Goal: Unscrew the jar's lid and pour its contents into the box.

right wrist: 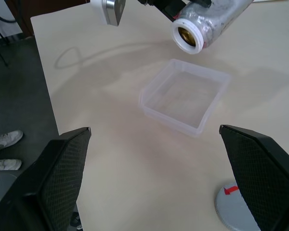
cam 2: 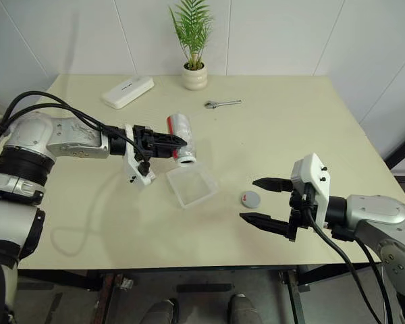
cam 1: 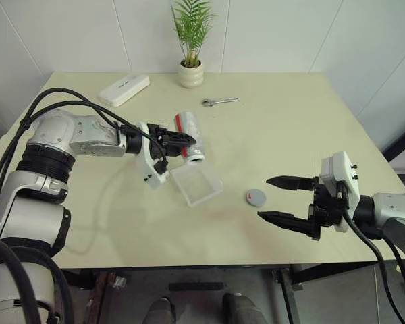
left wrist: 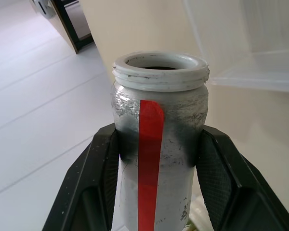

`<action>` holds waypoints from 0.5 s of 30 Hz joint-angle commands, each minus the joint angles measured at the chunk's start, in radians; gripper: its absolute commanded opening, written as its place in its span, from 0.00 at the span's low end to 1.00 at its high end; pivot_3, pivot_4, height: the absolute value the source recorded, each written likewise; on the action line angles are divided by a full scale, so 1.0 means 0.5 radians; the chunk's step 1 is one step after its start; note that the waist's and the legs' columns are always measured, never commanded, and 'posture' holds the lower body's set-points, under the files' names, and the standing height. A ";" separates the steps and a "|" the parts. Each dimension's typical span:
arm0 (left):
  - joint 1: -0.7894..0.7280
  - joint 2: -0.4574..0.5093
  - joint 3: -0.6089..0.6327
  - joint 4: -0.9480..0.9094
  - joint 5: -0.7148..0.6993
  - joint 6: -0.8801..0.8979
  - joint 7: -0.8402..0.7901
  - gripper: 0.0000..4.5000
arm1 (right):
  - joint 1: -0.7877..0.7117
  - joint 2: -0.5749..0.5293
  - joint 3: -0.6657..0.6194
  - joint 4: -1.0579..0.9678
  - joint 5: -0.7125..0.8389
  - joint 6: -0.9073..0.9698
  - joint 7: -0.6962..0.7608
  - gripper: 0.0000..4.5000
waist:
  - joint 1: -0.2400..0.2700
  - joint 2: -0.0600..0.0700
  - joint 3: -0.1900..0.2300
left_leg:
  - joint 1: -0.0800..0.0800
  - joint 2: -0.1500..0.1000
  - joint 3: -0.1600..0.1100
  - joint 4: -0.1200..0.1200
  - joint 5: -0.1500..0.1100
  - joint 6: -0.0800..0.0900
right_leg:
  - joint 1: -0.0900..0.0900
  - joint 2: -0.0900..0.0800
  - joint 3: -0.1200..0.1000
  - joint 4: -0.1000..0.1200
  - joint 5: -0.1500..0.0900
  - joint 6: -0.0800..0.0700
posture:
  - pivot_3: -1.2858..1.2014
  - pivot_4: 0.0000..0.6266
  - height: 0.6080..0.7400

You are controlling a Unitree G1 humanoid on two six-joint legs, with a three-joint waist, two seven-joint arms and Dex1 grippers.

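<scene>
My left gripper is shut on the jar, a small silvery cylinder with a red stripe. The jar is tipped on its side above the table, and its open threaded mouth faces sideways, with the clear plastic box below and a little to one side of it. A little brown shows inside the mouth in the right wrist view. The box looks bare inside. The grey lid with a red mark lies flat on the table to the right of the box. My right gripper hangs open just right of the lid, holding nothing.
A white oblong case lies at the back left. A potted plant stands at the back middle, with a small wrench to its right. The table's front edge runs close under both arms.
</scene>
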 commanded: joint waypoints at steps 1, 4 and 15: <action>-0.101 0.057 -0.154 -0.206 0.219 0.116 0.389 0.43 | -0.046 -0.010 0.024 -0.003 -0.010 -0.055 0.009 1.00 | 0.006 0.000 0.000 | 0.000 0.000 0.000 0.000 0.000 0.000 | 0.000 0.000 0.000 0.000 0.000 0.000 | 0.52 0.24 1.00; -0.103 0.134 -0.358 -0.348 0.512 0.346 0.712 0.43 | -0.069 0.005 0.041 0.006 0.000 -0.053 0.001 1.00 | 0.006 0.000 0.000 | 0.001 0.000 0.001 0.000 -0.001 -0.001 | 0.000 0.000 0.001 0.000 0.000 0.000 | 0.52 0.24 1.00; -0.101 0.290 -0.712 -0.542 0.945 0.864 1.232 0.43 | -0.190 0.051 0.188 0.106 -0.038 -0.105 0.022 1.00 | 0.039 0.000 0.000 | 0.001 0.000 0.002 0.000 -0.001 -0.001 | -0.001 0.000 0.002 0.002 0.000 0.000 | 0.52 0.24 1.00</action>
